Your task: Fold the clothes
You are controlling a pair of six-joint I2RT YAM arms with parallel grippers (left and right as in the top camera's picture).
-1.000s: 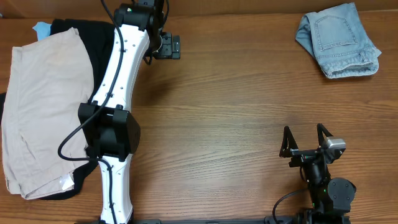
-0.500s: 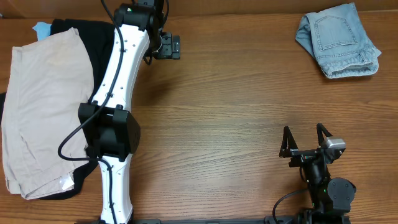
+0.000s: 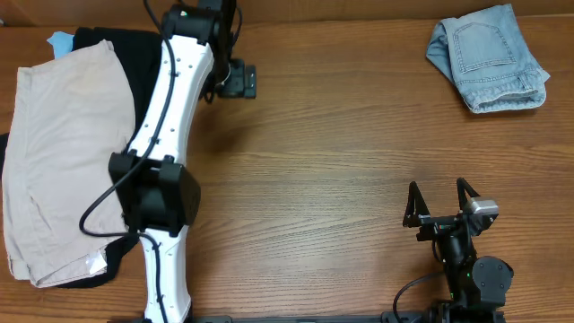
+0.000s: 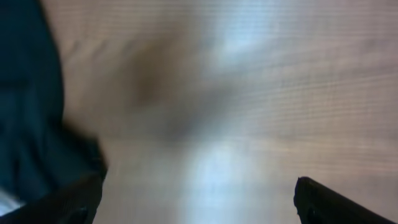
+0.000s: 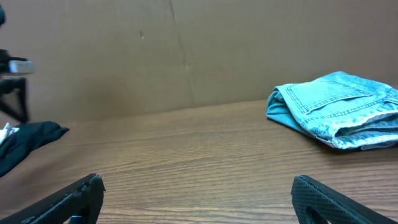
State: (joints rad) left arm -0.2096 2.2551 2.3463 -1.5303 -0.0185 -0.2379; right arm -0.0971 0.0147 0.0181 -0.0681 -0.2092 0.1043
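- Overhead view: a wooden table (image 3: 341, 161) seen from above. The faded light-blue denim shorts (image 3: 489, 56) lie in the far right corner in a compact, folded-over bundle with one stitched back pocket facing up.
- Nothing touches the bundle, and both arms are well apart from it.
- On the left side, beige shorts (image 3: 63, 152) lie spread flat over a black garment (image 3: 117, 54), which shows along their far edge. A small blue scrap (image 3: 58, 40) peeks out at the far left corner.
- The white left arm (image 3: 170, 108) reaches from the near edge towards the far edge, passing beside the beige shorts. The left gripper (image 3: 235, 79) is over bare wood near the black garment (from this angle its fingers are too dark to tell apart).
- The right gripper (image 3: 439, 202) sits near the front right of the table, its two fingers spread wide with nothing between them.
- Left wrist view: heavily blurred. Two dark fingertips (image 4: 62, 199) show at the lower corners, far apart, with only bare wood between them. A dark cloth fills the left edge.
- Right wrist view: low across the table towards a brown wall (image 5: 186, 50). The fingertips (image 5: 329, 199) sit wide apart at the lower corners, holding nothing. The denim shorts rest on the wood at far right, and black fabric lies at far left.
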